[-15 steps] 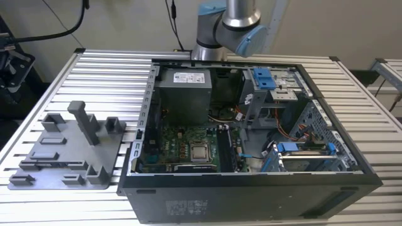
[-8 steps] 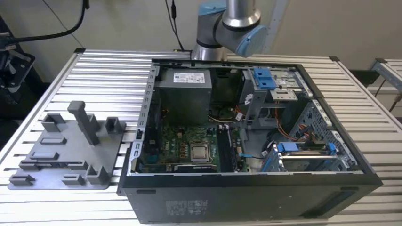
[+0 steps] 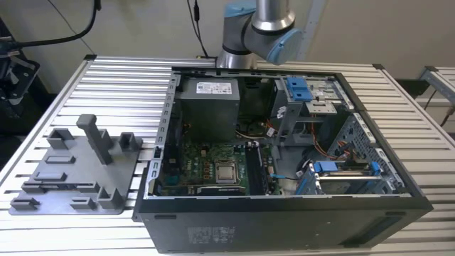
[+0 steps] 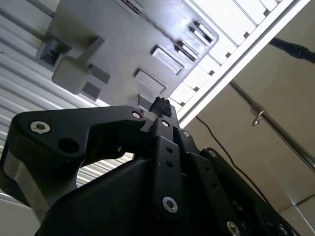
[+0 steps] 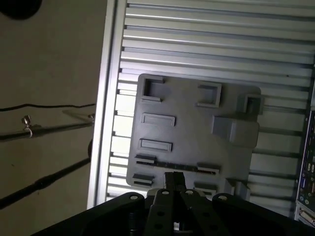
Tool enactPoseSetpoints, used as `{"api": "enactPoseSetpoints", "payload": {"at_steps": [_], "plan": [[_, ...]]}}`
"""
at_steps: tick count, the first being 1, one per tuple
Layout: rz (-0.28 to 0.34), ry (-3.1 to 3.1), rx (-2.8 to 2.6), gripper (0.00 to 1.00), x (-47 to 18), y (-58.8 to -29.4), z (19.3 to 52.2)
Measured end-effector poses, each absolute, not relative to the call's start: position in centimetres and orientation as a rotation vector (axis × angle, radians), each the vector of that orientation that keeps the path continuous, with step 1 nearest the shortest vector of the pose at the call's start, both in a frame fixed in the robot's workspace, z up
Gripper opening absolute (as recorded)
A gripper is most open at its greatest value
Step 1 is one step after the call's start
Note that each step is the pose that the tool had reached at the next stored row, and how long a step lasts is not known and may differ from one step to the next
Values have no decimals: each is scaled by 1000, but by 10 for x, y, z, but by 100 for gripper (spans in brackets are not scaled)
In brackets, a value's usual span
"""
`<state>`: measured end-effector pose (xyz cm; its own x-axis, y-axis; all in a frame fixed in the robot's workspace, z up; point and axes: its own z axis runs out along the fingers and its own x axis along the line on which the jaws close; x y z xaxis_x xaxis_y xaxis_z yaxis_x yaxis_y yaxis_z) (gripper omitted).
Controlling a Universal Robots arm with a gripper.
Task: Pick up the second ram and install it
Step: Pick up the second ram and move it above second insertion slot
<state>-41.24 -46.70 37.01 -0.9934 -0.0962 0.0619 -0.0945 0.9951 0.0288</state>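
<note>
Worktop (image 3: pixel 121 90) of aluminium slats carrying an open computer case (image 3: pixel 284 224) and a grey fixture plate (image 3: pixel 124 181). The plate sits just beside the case, toward the worktop's edge at the exterior view's left.

The case lies on its side with the motherboard (image 3: pixel 206 160) exposed. The processor socket (image 3: pixel 226 173) sits toward the case wall nearest the exterior camera, with the long black memory slots (image 3: pixel 256 172) just beside it. The power supply (image 3: pixel 208 104) is toward the opposite wall, and the blue drive latches (image 3: pixel 299 88) are in the case's right half in the exterior view. The robot arm (image 3: pixel 259 29) rises at the worktop's far edge, behind the case.

The second ram (image 3: pixel 67 185) is a narrow dark strip seen edge-on. It is seated lengthwise in a slot of the fixture plate, near the plate edge closest to the exterior camera and well apart from the case. An upright post (image 3: pixel 96 138) stands on the plate's middle.

In the first wrist view the gripper (image 5: pixel 173 178) hangs above the fixture plate (image 5: pixel 197 137). Its tips are lined up near the mid-length of the second ram (image 5: pixel 172 166), which lies in its slot. In both wrist views the fingers are drawn together, with no gap visible between the tips and nothing clamped between them. The second wrist view shows the gripper (image 4: pixel 160 105) with the plate (image 4: pixel 123 29) beyond it.
</note>
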Motion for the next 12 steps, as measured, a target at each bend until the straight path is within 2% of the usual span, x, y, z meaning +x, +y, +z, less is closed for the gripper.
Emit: {"api": "enactPoseSetpoints", "payload": {"at_steps": [12], "plan": [[-30,-3067,252,11,-412,-467,370]]}}
